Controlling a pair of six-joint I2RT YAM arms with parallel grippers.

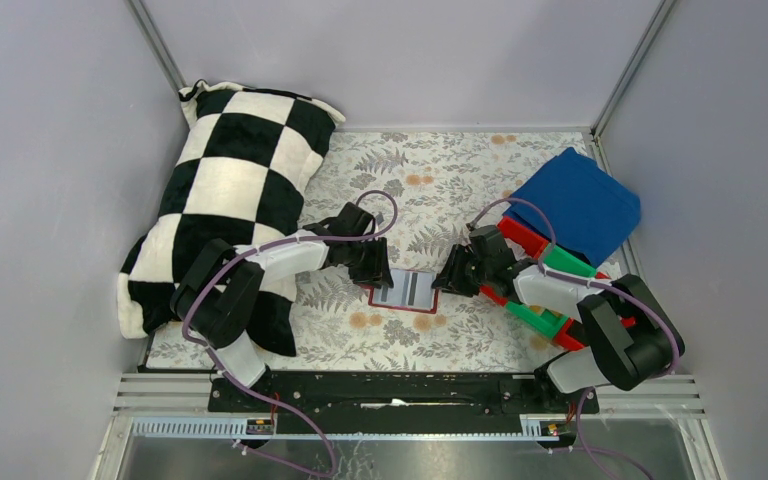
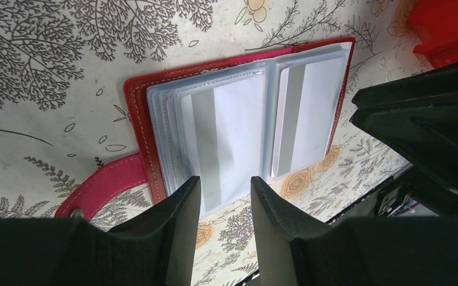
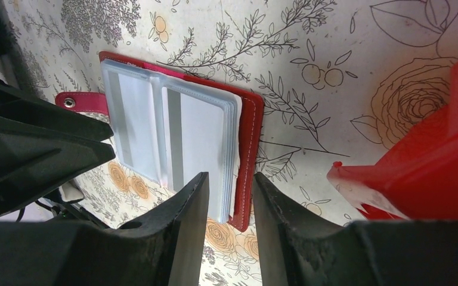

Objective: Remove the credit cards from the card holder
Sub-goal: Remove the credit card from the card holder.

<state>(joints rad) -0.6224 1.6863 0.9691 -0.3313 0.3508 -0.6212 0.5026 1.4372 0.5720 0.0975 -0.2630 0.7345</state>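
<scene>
The card holder (image 1: 405,292) lies open on the floral table between my two grippers, with its red border (image 2: 137,119) and snap tab (image 2: 104,185) showing. Clear sleeves hold pale grey credit cards (image 2: 226,131) with darker stripes; a second card (image 2: 307,113) sits in the other page. My left gripper (image 2: 225,185) is open and empty, its tips at the near edge of the sleeves. My right gripper (image 3: 231,182) is open, its tips over the holder's red edge (image 3: 251,149) and the stack of sleeves (image 3: 200,137). In the top view the left gripper (image 1: 378,275) and right gripper (image 1: 447,280) flank the holder.
A black-and-white checkered pillow (image 1: 230,190) lies at the left. A blue folded cloth (image 1: 575,205) is at the back right. Red and green plastic bins (image 1: 540,255) stand close to the right arm; a red bin (image 3: 435,167) is just right of the right gripper.
</scene>
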